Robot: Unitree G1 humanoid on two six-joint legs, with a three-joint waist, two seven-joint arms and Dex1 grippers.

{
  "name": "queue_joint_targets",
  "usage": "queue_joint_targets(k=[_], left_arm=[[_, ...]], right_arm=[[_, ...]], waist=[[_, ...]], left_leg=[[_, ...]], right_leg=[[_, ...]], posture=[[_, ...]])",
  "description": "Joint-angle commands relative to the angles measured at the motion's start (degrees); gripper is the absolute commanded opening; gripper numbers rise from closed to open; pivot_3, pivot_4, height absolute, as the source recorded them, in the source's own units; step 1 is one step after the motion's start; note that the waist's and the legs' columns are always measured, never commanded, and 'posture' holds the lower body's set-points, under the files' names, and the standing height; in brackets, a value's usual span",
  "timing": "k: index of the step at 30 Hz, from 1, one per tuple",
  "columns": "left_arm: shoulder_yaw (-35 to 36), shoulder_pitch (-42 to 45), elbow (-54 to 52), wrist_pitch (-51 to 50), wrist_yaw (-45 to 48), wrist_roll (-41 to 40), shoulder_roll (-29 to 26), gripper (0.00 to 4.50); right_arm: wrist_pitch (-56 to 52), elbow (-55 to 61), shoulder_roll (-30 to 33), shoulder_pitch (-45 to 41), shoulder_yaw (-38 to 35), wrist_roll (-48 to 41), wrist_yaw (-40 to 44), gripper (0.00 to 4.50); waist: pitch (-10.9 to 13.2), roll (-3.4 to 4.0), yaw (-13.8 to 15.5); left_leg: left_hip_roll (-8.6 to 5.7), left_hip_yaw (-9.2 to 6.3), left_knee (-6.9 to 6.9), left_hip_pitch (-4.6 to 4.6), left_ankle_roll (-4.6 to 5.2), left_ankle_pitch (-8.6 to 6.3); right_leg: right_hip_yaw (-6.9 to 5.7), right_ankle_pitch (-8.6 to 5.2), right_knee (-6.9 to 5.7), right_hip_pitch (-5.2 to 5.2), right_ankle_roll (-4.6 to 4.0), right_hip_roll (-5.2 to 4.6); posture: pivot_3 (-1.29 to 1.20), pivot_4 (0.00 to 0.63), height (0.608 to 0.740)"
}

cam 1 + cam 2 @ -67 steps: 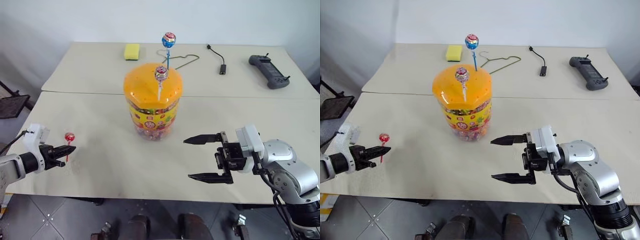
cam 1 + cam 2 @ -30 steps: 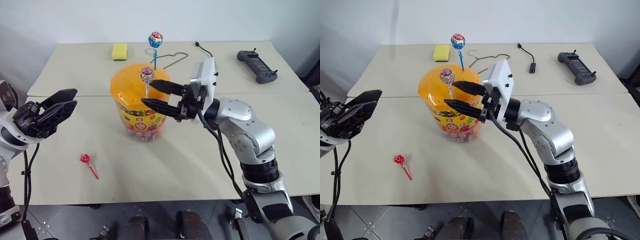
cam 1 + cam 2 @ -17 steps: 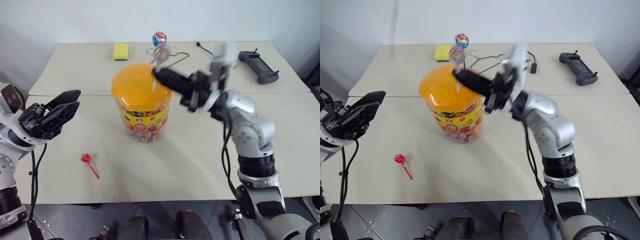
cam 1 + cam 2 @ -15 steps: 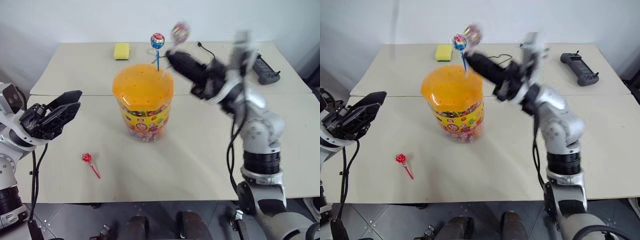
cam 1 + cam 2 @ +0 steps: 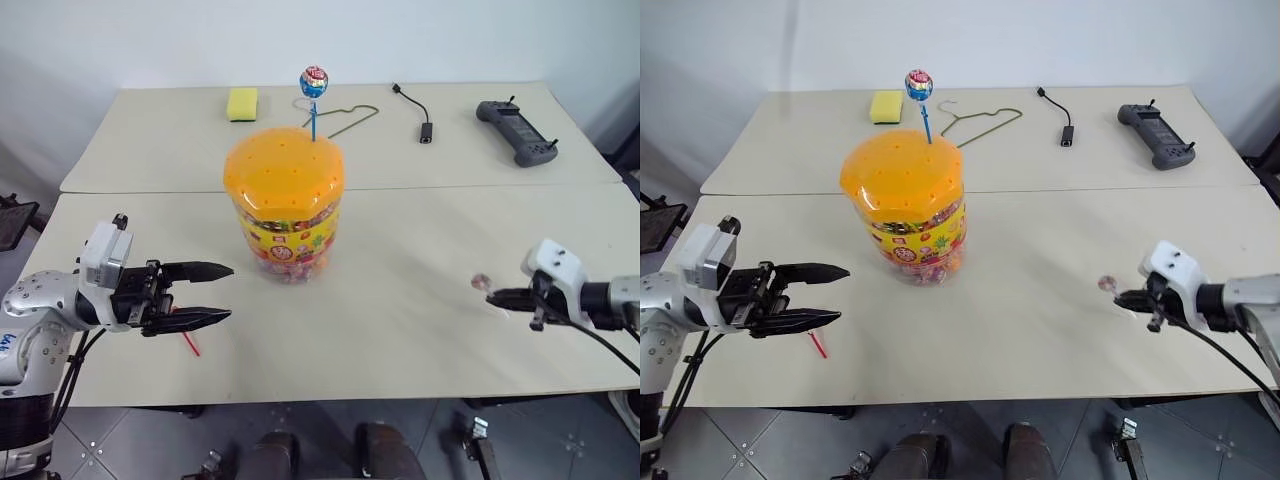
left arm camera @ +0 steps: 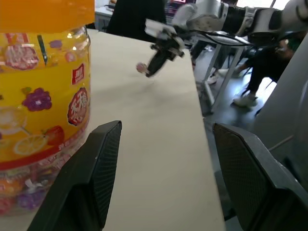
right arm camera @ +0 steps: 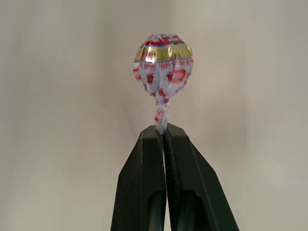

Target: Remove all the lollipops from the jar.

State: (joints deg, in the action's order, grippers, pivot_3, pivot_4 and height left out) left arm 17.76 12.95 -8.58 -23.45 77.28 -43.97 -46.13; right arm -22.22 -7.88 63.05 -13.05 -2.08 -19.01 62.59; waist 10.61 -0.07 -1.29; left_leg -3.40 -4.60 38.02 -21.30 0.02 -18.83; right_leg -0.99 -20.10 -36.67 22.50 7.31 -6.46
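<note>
Pinkish lollipop (image 7: 162,65) sits clamped in right pincer (image 7: 163,131); left pincer (image 5: 212,294) gapes empty.

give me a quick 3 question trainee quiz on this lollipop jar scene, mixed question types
1. True or false: the right gripper is shut on the pinkish lollipop.
2. How many lollipops stand in the jar lid?
3. What lies on the table under the open left gripper? A) yellow sponge B) red lollipop C) wire hanger

Key: 1. True. 2. One, the blue lollipop. 3. B.
</note>
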Motion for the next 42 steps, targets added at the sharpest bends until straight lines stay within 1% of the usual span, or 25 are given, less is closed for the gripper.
queue_joint_targets(k=[1, 2, 5, 7, 8, 9, 11, 12, 14, 15, 17, 20, 22, 27, 30, 31, 33, 35, 37, 40, 42], left_arm=[[1.86, -0.69, -1.00, 1.62, -0.99, 0.12, -0.06, 3.19], [3.16, -1.52, -1.29, 1.45, -1.44, -0.92, 0.22, 3.19], [5.91, -2.85, -1.90, -0.49, -3.73, -3.59, 0.53, 3.19], [8.67, -3.36, -1.59, -2.25, -5.89, -6.07, 0.90, 3.19], [11.13, -3.59, -0.80, -3.28, -7.67, -8.14, 1.43, 3.19], [14.59, -3.81, 0.34, -5.85, -10.29, -12.23, 1.99, 3.19], [19.09, -3.77, 2.21, -9.98, -14.34, -17.92, 2.57, 3.19], [21.03, -2.66, 3.49, -11.05, -17.08, -20.68, 3.56, 3.19], [22.70, -1.12, 4.64, -11.42, -20.36, -22.59, 4.83, 3.19], [23.14, -0.42, 4.92, -11.88, -21.37, -23.76, 5.43, 3.19], [23.41, 0.30, 5.04, -12.80, -22.30, -25.09, 5.97, 3.19], [22.06, 0.86, 4.63, -13.34, -22.55, -25.09, 6.64, 3.19], [21.06, 1.02, 4.01, -13.63, -22.77, -25.05, 7.24, 3.19], [19.71, 0.68, 2.78, -13.22, -23.18, -24.30, 8.28, 3.19], [19.55, 0.45, 2.33, -13.19, -23.32, -24.38, 8.49, 3.19], [19.55, 0.46, 2.19, -13.15, -23.44, -24.44, 8.58, 3.19], [19.51, 0.55, 1.90, -13.04, -23.54, -24.58, 8.68, 3.19], [19.36, 1.01, 1.71, -12.82, -23.37, -24.58, 8.73, 3.19], [19.04, 1.38, 1.66, -12.62, -23.00, -24.27, 8.61, 3.19], [17.17, 1.56, 1.60, -10.23, -19.77, -20.71, 7.43, 3.19], [16.71, 2.26, 2.03, -9.65, -18.57, -20.01, 6.78, 3.19]], right_arm=[[2.26, -2.10, -0.50, 0.11, -1.96, 1.18, 0.41, 0.48], [3.83, -1.89, -0.35, 0.78, -2.60, 0.23, 2.78, 0.70], [6.85, -1.39, -1.31, 0.82, -5.11, -2.75, 7.18, 1.73], [7.86, -0.52, -4.56, -1.81, -8.84, -7.68, 8.26, 2.36], [5.49, 0.96, -6.35, -4.44, -10.60, -11.71, 8.34, 2.72], [2.13, 3.39, -9.02, -8.70, -11.86, -16.38, 6.76, 2.72], [-3.83, 7.71, -12.92, -14.92, -12.37, -22.73, 3.88, 2.72], [-6.03, 10.20, -16.71, -19.23, -11.27, -25.08, 0.46, 2.72], [-8.50, 12.62, -21.07, -24.14, -9.41, -26.16, -3.16, 2.72], [-8.76, 11.21, -24.98, -28.97, -7.25, -24.60, -6.45, 2.72], [-9.53, 8.33, -30.05, -35.40, -4.64, -21.96, -11.06, 2.72], [-9.45, 3.09, -35.81, -42.63, -0.89, -17.91, -14.67, 2.72], [-9.48, 0.53, -38.65, -45.98, 1.48, -16.33, -14.30, 2.72], [-8.83, -3.47, -42.17, -49.44, 3.95, -14.09, -11.83, 2.72], [-9.89, -3.73, -43.54, -50.13, 3.41, -14.99, -10.64, 2.19], [-9.68, -3.69, -43.84, -50.22, 3.11, -15.03, -10.49, 1.74], [-10.05, -3.75, -44.31, -50.42, 2.25, -15.45, -10.60, 1.29], [-8.90, -4.38, -44.96, -50.90, 0.51, -16.09, -10.61, 0.58], [-5.49, -5.03, -46.03, -51.30, -1.44, -16.37, -10.30, 0.01], [0.83, -6.05, -46.23, -51.49, -4.84, -17.31, -6.89, 0.01], [-0.43, -6.92, -43.78, -51.34, -7.63, -19.09, -5.70, 0.01]], waist=[[0.00, 0.00, -0.06], [-0.01, 0.01, -0.06], [0.00, 0.02, -0.08], [0.00, 0.02, -0.12], [0.00, 0.02, -0.26], [0.02, 0.06, -0.41], [0.07, 0.14, -0.71], [0.09, 0.17, -0.85], [0.08, 0.18, -0.40], [0.07, 0.17, -0.26], [0.04, 0.10, 0.02], [0.03, 0.08, 0.47], [0.03, 0.08, 0.46], [0.02, 0.07, -0.45], [0.02, 0.07, -0.97], [0.02, 0.07, -1.17], [0.02, 0.07, -1.48], [0.02, 0.07, -1.78], [0.02, 0.07, -1.84], [0.02, 0.07, -1.88], [0.02, 0.07, -1.85]], left_leg=[[0.02, 0.00, 0.00, 0.05, 0.00, 0.00], [0.02, -0.01, 0.00, 0.05, 0.00, 0.00], [0.10, -0.09, -0.04, 0.05, -0.05, -0.08], [0.11, -0.14, -0.05, 0.02, -0.06, -0.10], [0.11, -0.14, -0.03, 0.02, -0.06, -0.10], [0.11, -0.11, -0.01, 0.02, -0.06, -0.10], [0.18, 0.01, 0.02, 0.07, -0.07, -0.10], [0.20, 0.04, 0.02, 0.08, -0.08, -0.09], [0.27, -0.04, 0.06, 0.14, -0.19, -0.11], [0.29, -0.15, 0.06, 0.13, -0.24, -0.12], [0.25, -0.29, 0.09, 0.07, -0.29, -0.15], [0.05, -0.56, 0.14, -0.04, -0.23, -0.18], [-0.02, -0.63, 0.11, -0.04, -0.19, -0.21], [-0.06, -0.94, 0.01, -0.11, -0.18, -0.22], [-0.06, -0.94, 0.01, -0.11, -0.19, -0.22], [-0.05, -0.93, 0.03, -0.11, -0.20, -0.21], [-0.03, -0.93, 0.07, -0.11, -0.23, -0.19], [-0.02, -0.93, 0.12, -0.10, -0.27, -0.17], [-0.01, -0.92, 0.13, -0.10, -0.31, -0.15], [0.00, -0.92, 0.12, -0.10, -0.31, -0.14], [-0.01, -0.93, 0.10, -0.10, -0.31, -0.15]], right_leg=[[0.01, 0.00, -0.04, -0.02, 0.00, 0.00], [0.04, 0.00, -0.06, 0.00, 0.00, -0.01], [0.19, 0.00, -0.11, 0.04, 0.00, -0.02], [0.23, 0.00, -0.09, 0.05, 0.00, -0.01], [0.23, 0.00, -0.08, 0.05, 0.00, -0.01], [0.22, 0.00, -0.07, 0.04, 0.00, -0.01], [0.19, 0.00, -0.08, 0.05, 0.00, 0.00], [0.17, 0.00, -0.11, 0.06, 0.00, 0.00], [0.11, 0.00, -0.28, 0.10, -0.01, 0.01], [0.02, 0.01, -0.28, 0.09, -0.01, 0.01], [-0.06, 0.01, -0.29, 0.09, -0.02, 0.01], [-0.10, 0.02, -0.32, 0.10, -0.03, -0.08], [-0.12, 0.06, -0.39, 0.10, -0.08, -0.08], [-0.27, 0.07, -0.54, 0.10, -0.08, -0.07], [-0.29, 0.07, -0.65, 0.15, -0.08, -0.06], [-0.29, 0.07, -0.70, 0.17, -0.08, -0.06], [-0.28, 0.07, -0.73, 0.17, -0.08, -0.05], [-0.27, 0.07, -0.77, 0.16, -0.08, -0.04], [-0.25, 0.07, -0.77, 0.16, -0.08, -0.02], [-0.25, 0.07, -0.79, 0.18, -0.08, -0.01], [-0.26, 0.07, -0.80, 0.17, -0.08, -0.01]], posture=[[0.00, 0.150, 0.740], [0.00, 0.150, 0.740], [0.00, 0.150, 0.740], [0.00, 0.150, 0.740], [0.00, 0.150, 0.740], [0.00, 0.150, 0.740], [0.00, 0.150, 0.740], [0.00, 0.150, 0.740], [0.00, 0.150, 0.740], [0.00, 0.150, 0.740], [0.00, 0.150, 0.740], [0.00, 0.150, 0.740], [0.00, 0.150, 0.740], [0.00, 0.150, 0.740], [0.00, 0.150, 0.740], [0.00, 0.150, 0.740], [0.00, 0.150, 0.740], [0.00, 0.150, 0.740], [0.00, 0.150, 0.740], [0.00, 0.150, 0.740], [0.00, 0.150, 0.740]])
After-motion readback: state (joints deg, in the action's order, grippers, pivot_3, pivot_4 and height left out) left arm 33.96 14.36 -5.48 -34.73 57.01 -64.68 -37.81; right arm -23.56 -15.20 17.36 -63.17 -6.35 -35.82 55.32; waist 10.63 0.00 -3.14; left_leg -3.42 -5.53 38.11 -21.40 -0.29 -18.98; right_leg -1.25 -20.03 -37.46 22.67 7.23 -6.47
